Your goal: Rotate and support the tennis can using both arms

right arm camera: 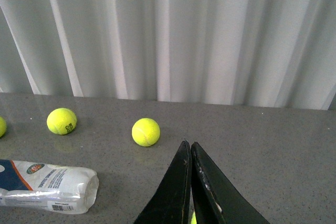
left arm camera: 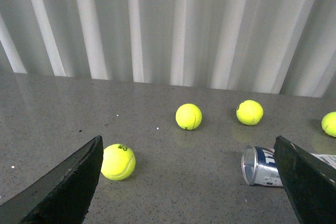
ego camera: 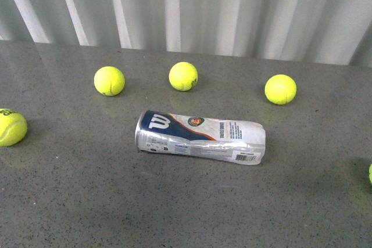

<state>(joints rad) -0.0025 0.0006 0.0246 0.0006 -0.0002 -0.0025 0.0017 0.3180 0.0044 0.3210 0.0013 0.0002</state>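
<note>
While neither arm shows in the front view, the tennis can [ego camera: 200,137] lies on its side near the middle of the grey speckled table [ego camera: 174,213]. Its silver-rimmed end points toward the robot's left, its white W logo faces up, and the barcode sits near the opposite end. Three yellow-green tennis balls [ego camera: 183,76] sit in a loose row behind it, none touching it; a fourth ball [ego camera: 10,127] rests well off to the left, and a sliver of a fifth ball [ego camera: 370,172] shows at the right edge. A pale ribbed backdrop [ego camera: 203,4] closes off the far side of the table. Seen from the left wrist, the left gripper [left arm camera: 188,142] hangs above the table with its black fingers [left arm camera: 68,182] spread wide and nothing between them, the can's rimmed end showing partly behind one finger. Seen from the right wrist, the right gripper [right arm camera: 189,144] has its two fingers [right arm camera: 173,192] pressed flat together, gripping nothing, with the can's other end lying well apart from them on the table.
</note>
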